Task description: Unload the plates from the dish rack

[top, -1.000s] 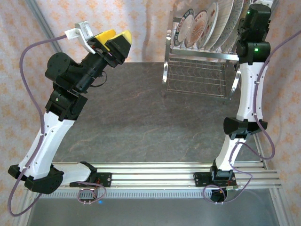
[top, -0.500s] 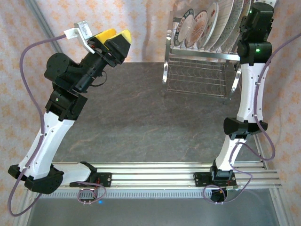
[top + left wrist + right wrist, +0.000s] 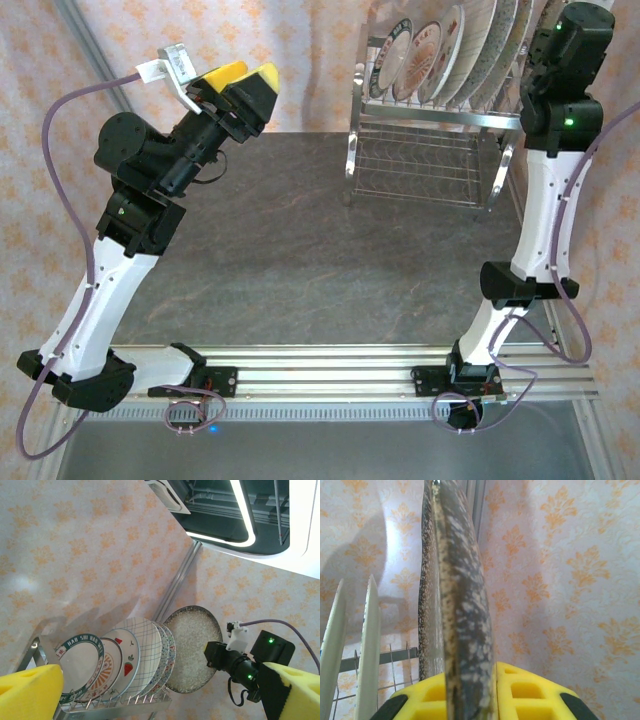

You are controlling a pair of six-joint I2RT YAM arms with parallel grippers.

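1. The left gripper [image 3: 245, 73] hung over the far-left part of the table, tilted up towards the wall. Its jaws were spread wide and its yellow pads [image 3: 30, 692] were well apart, with nothing held between them.
2. The dark, stone-patterned table [image 3: 300, 250] lay between the two arms. The dish rack [image 3: 420, 160] stood at its far-right corner, against the orange-flowered wall [image 3: 310, 60].
3. The rack was chrome wire, with a flat wire shelf below and a slotted tier above.
4. The plates [image 3: 440, 55] stood on edge in that upper tier, close together and leaning the same way.
5. In the left wrist view, from the left:
   - a dark-rimmed plate [image 3: 80, 662] with lettering round its border
   - an orange-patterned plate [image 3: 107, 667] just behind it
   - a white strawberry plate [image 3: 125, 655]
   - a plaid-lined plate [image 3: 147, 640]
   - thin patterned rims [image 3: 167, 650] packed tightly together
6. The large speckled plate [image 3: 192, 650] was being lifted away from the right end of the row, just beside those rims.
7. The right gripper [image 3: 470, 695] was high at the rack's right end and clamped on the speckled plate's rim. One yellow pad pressed each face, and the plate's edge ran straight up between them.
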